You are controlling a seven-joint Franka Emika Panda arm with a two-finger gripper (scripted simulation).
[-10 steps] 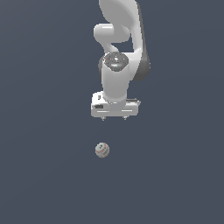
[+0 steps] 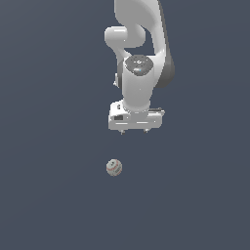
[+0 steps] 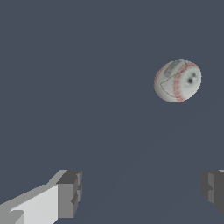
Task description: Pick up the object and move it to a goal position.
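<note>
Below the middle of the exterior view, slightly left of centre: the ball (image 2: 114, 167), small, round, off-white, crossed by thin reddish lines, resting alone on the flat slate-grey surface (image 2: 49, 195). Higher up, in the upper-middle of that frame, the white arm (image 2: 141, 53), coming down from the top edge and ending in the gripper (image 2: 134, 131), pointed downward, only the short finger tips peeking under the wide white hand body. Clear gap of grey between gripper and ball, no contact; ball lower and a little toward the exterior view's left of the hand.

Seen closer from the wrist: same ball (image 3: 177, 81), pale grey-white, with a curved band of red stitch-like marks, a dark dot, and fine dark outlines on its skin. Grey finger pads (image 3: 70, 194) set far apart, nothing between them.
</note>
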